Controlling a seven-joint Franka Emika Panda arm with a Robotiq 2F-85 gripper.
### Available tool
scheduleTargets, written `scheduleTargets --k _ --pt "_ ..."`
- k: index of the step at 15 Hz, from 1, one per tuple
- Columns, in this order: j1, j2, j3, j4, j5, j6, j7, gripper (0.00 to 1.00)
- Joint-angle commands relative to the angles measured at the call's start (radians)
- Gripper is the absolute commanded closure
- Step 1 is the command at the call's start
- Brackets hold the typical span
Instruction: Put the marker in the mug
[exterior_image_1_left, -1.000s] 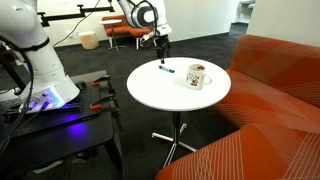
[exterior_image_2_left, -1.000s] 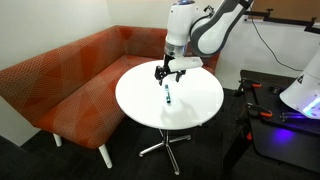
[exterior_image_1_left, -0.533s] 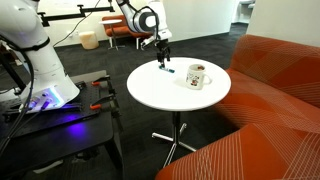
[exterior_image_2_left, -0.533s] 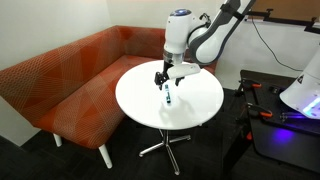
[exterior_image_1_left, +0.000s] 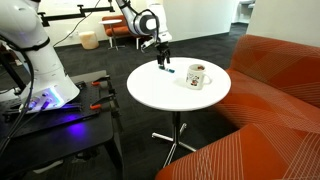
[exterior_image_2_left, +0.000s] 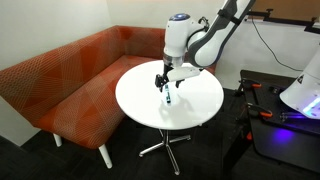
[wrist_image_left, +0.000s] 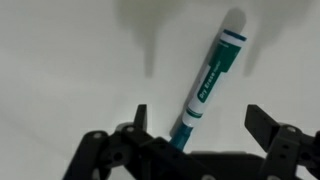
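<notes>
The marker, teal-green and white, lies on the round white table. In the wrist view it runs from between my fingers up toward the upper right. My gripper is open, low over the table, with a finger on each side of the marker's near end and gaps on both sides. The marker also shows in both exterior views, just under the gripper. The white mug with a dark print stands on the table beside the marker; it is hidden in the other views.
An orange-red sofa wraps round the table. A black stand with red clamps and my white robot base sits beside the table. The floor is dark carpet.
My gripper has come down toward the table and now straddles the marker's end. The marker and the mug have not moved.
</notes>
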Motion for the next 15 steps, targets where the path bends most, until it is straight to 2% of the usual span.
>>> scheduleTargets --k 1,3,4,5,15 --pt "0.004 0.017 -0.004 0.009 0.015 0.024 0.013 0.00" --pt "0.002 0.020 -0.002 0.008 0.020 0.027 0.011 0.01" --pt "0.001 0.021 -0.002 0.007 0.022 0.028 0.010 0.08" --pt "0.000 0.023 -0.001 0.007 0.023 0.029 0.009 0.25" --pt "-0.014 0.029 0.006 0.009 0.037 0.028 -0.002 0.99"
